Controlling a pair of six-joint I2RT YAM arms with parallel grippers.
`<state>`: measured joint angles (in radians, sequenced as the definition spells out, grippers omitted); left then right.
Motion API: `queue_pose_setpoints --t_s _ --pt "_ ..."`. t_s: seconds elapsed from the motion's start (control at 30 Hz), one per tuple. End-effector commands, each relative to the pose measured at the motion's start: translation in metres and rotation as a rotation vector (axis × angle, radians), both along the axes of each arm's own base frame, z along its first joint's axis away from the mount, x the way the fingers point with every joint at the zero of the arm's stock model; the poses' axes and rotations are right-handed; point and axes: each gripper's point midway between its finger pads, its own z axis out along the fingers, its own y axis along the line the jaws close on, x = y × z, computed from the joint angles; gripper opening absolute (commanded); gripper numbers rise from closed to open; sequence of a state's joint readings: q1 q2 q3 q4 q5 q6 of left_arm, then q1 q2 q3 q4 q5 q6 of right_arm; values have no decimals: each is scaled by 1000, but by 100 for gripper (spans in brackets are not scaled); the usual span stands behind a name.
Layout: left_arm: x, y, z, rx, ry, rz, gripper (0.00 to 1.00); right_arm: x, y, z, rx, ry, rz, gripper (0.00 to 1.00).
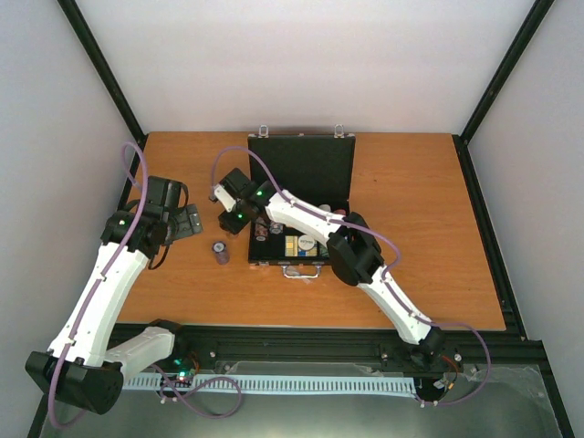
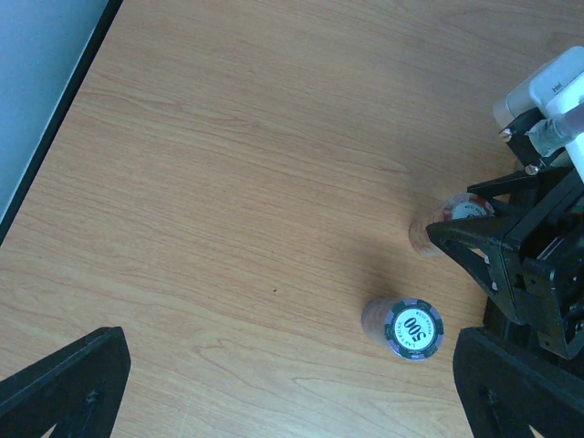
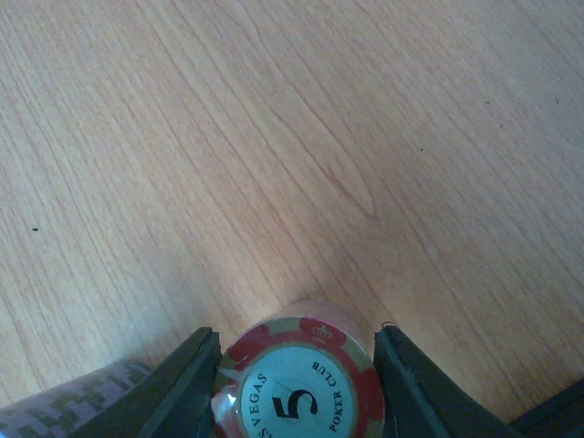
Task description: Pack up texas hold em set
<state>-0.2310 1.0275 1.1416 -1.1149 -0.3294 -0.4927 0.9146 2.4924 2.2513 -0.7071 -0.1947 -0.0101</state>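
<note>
The black case [image 1: 301,169] lies open at the table's middle, its lid flat toward the back and its tray holding chips and card decks [image 1: 301,245]. Left of it, my right gripper [image 3: 297,351] has its fingers [image 3: 187,383] pressed against both sides of a red chip stack [image 3: 297,392] marked 5, standing on the wood. That stack [image 2: 461,212] also shows in the left wrist view. A purple chip stack [image 2: 415,328] marked 500 stands alone nearby [image 1: 220,252]. My left gripper [image 2: 290,338] hovers open over bare wood, left of the purple stack.
The case's silver handle [image 1: 306,271] points toward the arms. A black frame rail [image 1: 128,196] runs along the table's left edge close to my left arm. Bare wood [image 1: 420,210] stretches right of the case.
</note>
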Motion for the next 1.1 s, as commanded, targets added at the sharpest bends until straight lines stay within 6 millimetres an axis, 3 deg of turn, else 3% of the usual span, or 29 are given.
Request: queue_pose_setpoints --t_s 0.0,0.2,0.5,0.77,1.07 --pt "4 1 11 4 -33 0 100 -2 -3 -4 -26 -1 -7 13" --pt "4 1 11 1 -35 0 100 -1 -5 17 -12 -33 -2 5" --pt "5 1 10 -4 -41 3 100 -2 -20 96 50 -164 1 4" --pt "4 0 5 -6 -33 1 100 -19 -44 113 28 -185 16 4" --pt "4 -2 1 -17 -25 -5 100 -55 -64 78 -91 -209 72 3"
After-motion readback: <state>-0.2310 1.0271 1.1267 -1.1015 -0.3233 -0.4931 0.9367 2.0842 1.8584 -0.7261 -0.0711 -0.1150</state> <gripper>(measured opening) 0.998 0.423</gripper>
